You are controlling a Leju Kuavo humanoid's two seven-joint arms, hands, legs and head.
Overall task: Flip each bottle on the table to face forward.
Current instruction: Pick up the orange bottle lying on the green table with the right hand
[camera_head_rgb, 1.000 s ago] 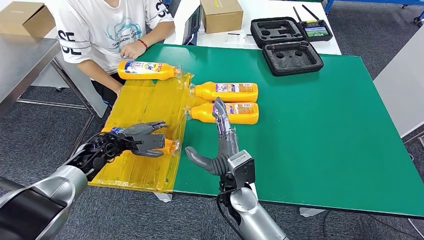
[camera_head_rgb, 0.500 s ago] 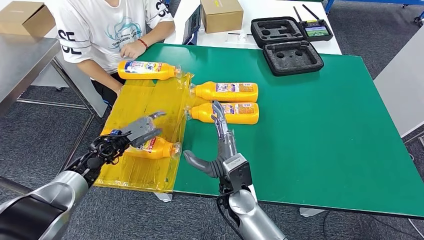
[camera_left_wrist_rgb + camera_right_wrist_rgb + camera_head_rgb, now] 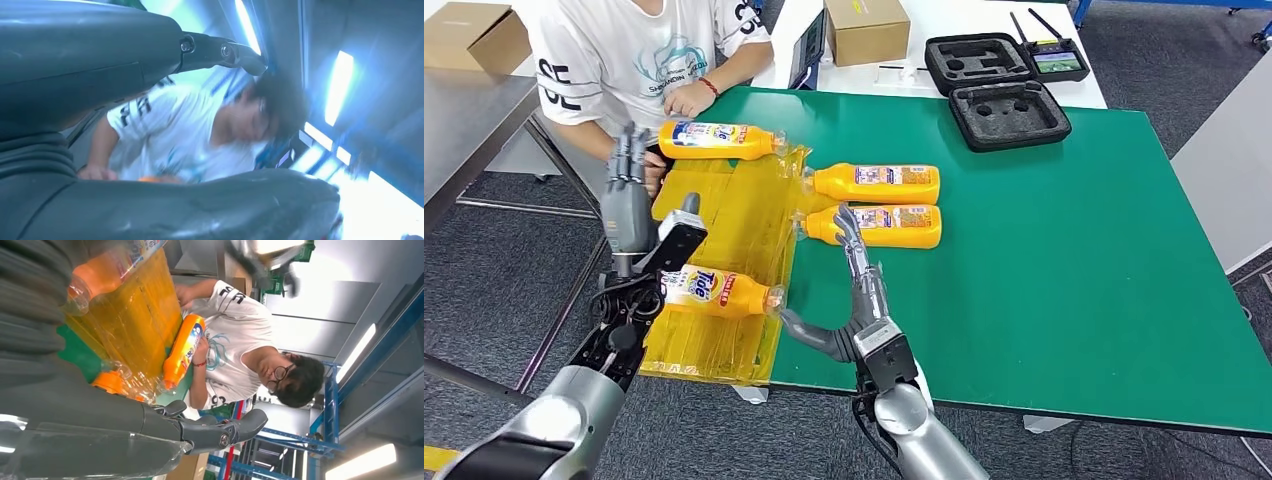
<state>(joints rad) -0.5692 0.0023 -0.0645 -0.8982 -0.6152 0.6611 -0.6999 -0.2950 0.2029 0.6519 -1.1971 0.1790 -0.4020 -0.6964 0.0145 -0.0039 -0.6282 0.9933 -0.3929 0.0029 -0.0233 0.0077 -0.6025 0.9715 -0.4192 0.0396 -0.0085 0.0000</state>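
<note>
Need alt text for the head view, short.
Both robot hands, left hand and right hand, are open over a green table. Four orange bottles lie flat, two on a yellow sheet; a person sits behind.

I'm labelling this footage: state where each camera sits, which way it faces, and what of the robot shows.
Head view: high on the body, facing forward and down at the green table; both arms show.
Left wrist view: behind the left hand, facing the person.
Right wrist view: behind the right hand, facing the yellow sheet.
Shared: the person.
</note>
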